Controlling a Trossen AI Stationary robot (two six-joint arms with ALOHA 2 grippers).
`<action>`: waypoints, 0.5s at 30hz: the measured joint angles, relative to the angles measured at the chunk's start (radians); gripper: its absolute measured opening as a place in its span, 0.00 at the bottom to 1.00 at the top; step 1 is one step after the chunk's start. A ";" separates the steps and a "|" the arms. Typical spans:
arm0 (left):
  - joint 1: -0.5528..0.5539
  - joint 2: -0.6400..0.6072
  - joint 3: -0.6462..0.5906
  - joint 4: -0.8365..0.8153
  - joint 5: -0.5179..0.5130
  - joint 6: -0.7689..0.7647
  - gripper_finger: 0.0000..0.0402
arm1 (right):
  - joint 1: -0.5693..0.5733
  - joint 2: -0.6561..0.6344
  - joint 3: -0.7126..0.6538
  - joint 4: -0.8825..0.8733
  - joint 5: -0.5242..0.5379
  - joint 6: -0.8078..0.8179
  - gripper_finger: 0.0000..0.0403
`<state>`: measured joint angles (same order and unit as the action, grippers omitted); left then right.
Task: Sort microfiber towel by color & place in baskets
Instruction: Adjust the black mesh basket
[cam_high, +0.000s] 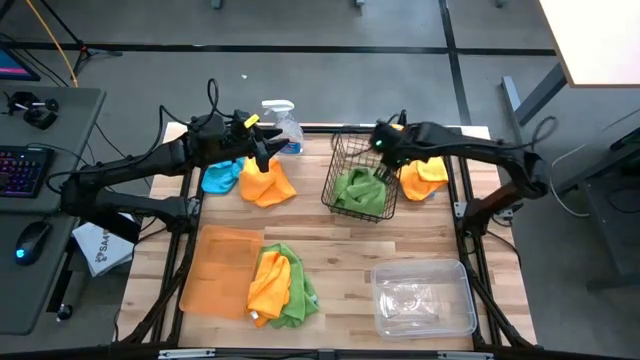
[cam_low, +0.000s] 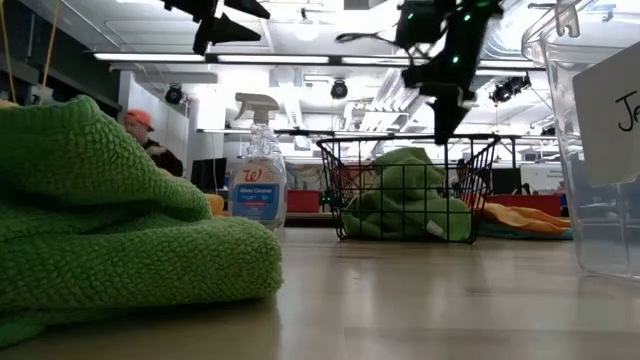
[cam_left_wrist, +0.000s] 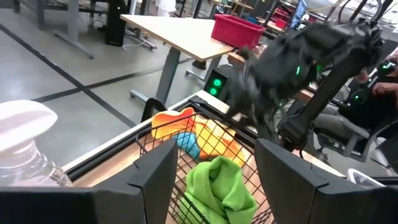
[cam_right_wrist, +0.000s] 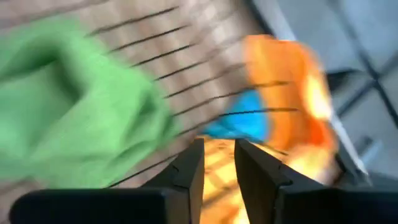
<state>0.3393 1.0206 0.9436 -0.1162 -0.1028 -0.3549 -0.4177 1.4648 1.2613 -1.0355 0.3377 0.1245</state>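
Right pincer (cam_high: 381, 146) above right side of wire basket (cam_high: 340, 165), fingers narrow gap, holding nothing. Green towel (cam_high: 362, 190) inside basket. Left pincer (cam_high: 262, 152) raised over orange towel (cam_high: 266, 184) and blue towel (cam_high: 221, 176) at desk (cam_high: 340, 260) far left, fingers wide, empty. Orange-green pile (cam_high: 280, 284) beside orange tray (cam_high: 218, 270). Clear bin (cam_high: 422, 297) near right.

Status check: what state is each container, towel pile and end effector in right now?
black wire basket: upright, green towel inside
clear bin: upright, no towel inside
orange tray: flat, towel pile overlapping one edge
orange and green towels: heaped together, unsorted
blue and orange towels: on table by spray bottle
left end effector: open, holding nothing
right end effector: above the basket, slightly parted, holding nothing
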 joint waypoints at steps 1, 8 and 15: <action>0.000 0.000 0.000 0.000 0.000 0.000 0.50 | -0.017 -0.023 0.000 -0.004 0.030 0.029 0.23; 0.000 0.000 0.000 0.000 0.000 -0.010 0.50 | -0.215 -0.084 0.000 -0.149 0.066 0.146 0.15; 0.000 0.000 0.000 0.000 0.000 -0.011 0.50 | -0.362 -0.069 0.000 -0.125 -0.015 0.158 0.03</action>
<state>0.3389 1.0206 0.9436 -0.1158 -0.1024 -0.3656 -0.7802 1.3961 1.2617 -1.1609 0.3225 0.2828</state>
